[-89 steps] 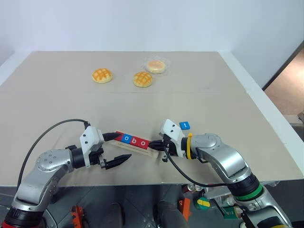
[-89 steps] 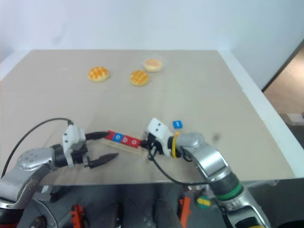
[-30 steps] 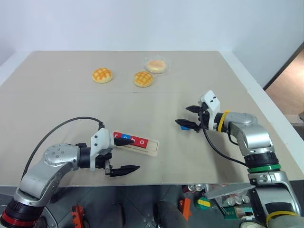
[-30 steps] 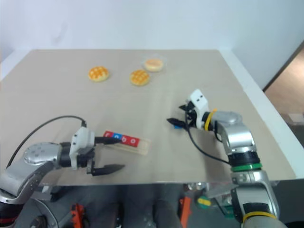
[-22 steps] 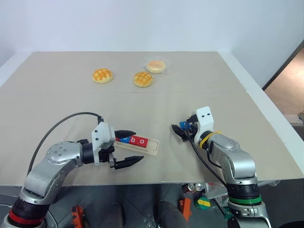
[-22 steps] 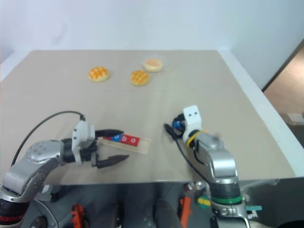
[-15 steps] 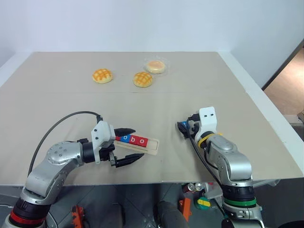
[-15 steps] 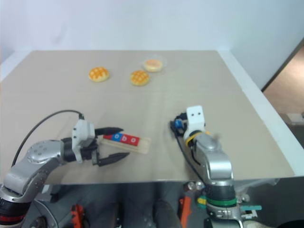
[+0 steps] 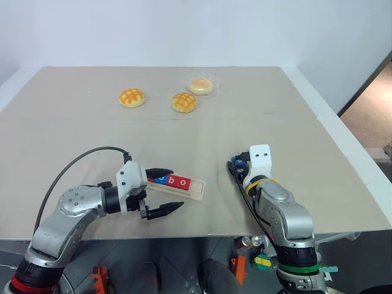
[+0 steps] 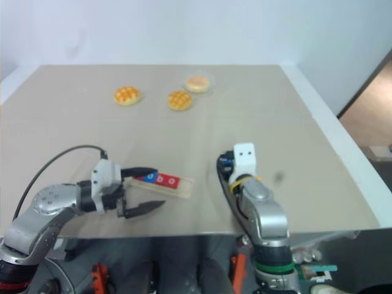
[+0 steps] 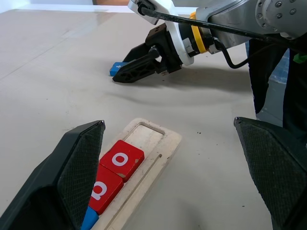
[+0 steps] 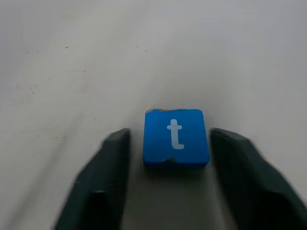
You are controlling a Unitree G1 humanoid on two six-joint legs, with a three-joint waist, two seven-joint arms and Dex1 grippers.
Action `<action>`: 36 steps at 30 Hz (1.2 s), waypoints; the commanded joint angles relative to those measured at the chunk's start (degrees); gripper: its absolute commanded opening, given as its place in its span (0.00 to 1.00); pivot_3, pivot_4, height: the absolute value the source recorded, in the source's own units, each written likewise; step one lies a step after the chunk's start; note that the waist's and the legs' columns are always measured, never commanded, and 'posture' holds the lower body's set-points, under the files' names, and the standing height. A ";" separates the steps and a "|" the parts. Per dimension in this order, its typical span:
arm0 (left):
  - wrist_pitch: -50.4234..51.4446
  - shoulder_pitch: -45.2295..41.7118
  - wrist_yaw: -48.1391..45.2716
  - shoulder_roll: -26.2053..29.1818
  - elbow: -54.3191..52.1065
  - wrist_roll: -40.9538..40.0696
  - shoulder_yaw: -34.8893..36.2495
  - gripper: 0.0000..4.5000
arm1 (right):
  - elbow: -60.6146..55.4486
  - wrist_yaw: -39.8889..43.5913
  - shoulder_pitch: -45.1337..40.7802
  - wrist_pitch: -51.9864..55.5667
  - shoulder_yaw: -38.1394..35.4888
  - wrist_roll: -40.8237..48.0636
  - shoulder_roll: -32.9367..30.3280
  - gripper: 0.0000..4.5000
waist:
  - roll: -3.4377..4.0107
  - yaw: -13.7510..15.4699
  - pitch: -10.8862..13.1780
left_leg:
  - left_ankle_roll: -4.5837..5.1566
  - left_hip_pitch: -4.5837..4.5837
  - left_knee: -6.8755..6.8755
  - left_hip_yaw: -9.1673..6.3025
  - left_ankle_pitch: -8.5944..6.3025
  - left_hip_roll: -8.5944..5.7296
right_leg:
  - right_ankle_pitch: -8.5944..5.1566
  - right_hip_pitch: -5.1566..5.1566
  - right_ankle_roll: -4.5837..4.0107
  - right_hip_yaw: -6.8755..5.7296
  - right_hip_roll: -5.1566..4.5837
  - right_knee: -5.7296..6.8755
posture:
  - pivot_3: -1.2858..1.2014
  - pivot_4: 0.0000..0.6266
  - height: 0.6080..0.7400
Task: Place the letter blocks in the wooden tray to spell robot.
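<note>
A big beige table (image 9: pixel 257 116) with a white edge is taking up most of the frame, a plain pale wall (image 9: pixel 184 30) is sitting behind it up top, and some brownish floor (image 9: pixel 373 116) is peeking in at the right edge.

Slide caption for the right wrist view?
Right gripper fingers straddle the blue t block lying flat on the table.

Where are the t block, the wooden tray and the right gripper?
t block (image 12: pixel 176 136): right wrist view, middle of its blue top face.
wooden tray (image 11: pixel 154 139): left wrist view, bare slot at its end.
right gripper (image 12: pixel 168 160): right wrist view, gap between the fingertips.
</note>
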 commanded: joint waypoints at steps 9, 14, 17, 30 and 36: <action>-1.97 -0.83 -1.92 0.31 1.85 0.74 -0.22 1.00 | -18.27 1.27 4.83 14.49 3.74 2.84 -0.51 0.27 | 0.00 0.03 0.00 | 0.00 -0.02 -0.03 -0.03 0.00 0.02 | -0.04 -0.03 -0.04 -0.04 0.00 0.00 | 0.52 0.24 1.00; -1.67 -1.88 -2.50 0.22 2.70 0.97 -0.48 1.00 | -23.58 1.62 5.11 21.02 5.17 4.06 -1.15 0.27 | 0.00 0.00 0.00 | 0.00 -0.03 -0.02 -0.07 0.00 0.03 | -0.11 -0.03 -0.18 -0.06 0.00 0.00 | 0.52 0.24 1.00; -1.74 -2.10 -2.88 0.30 2.98 0.99 -0.66 1.00 | -24.95 1.48 4.69 23.48 4.96 4.56 -1.03 0.27 | 0.00 0.01 0.00 | 0.00 -0.03 -0.02 -0.06 0.00 0.02 | -0.13 -0.03 -0.21 -0.06 -0.01 -0.01 | 0.52 0.24 1.00; -2.22 -2.36 -3.80 0.55 3.79 1.75 -1.02 1.00 | -25.67 3.50 0.21 26.29 1.15 7.92 -1.30 0.80 | 0.01 -0.03 0.01 | -0.01 -0.03 -0.03 -0.06 0.00 0.02 | -0.14 -0.04 -0.24 -0.06 0.00 -0.02 | 0.52 0.24 1.00; -2.97 -2.94 -4.09 0.17 4.46 2.19 -1.13 1.00 | -16.32 17.10 -9.46 19.05 -3.67 12.68 -14.39 0.98 | 0.03 -0.03 0.04 | 0.00 -0.05 -0.02 0.01 0.00 -0.01 | -0.14 -0.04 -0.22 -0.04 -0.04 -0.08 | 0.52 0.24 1.00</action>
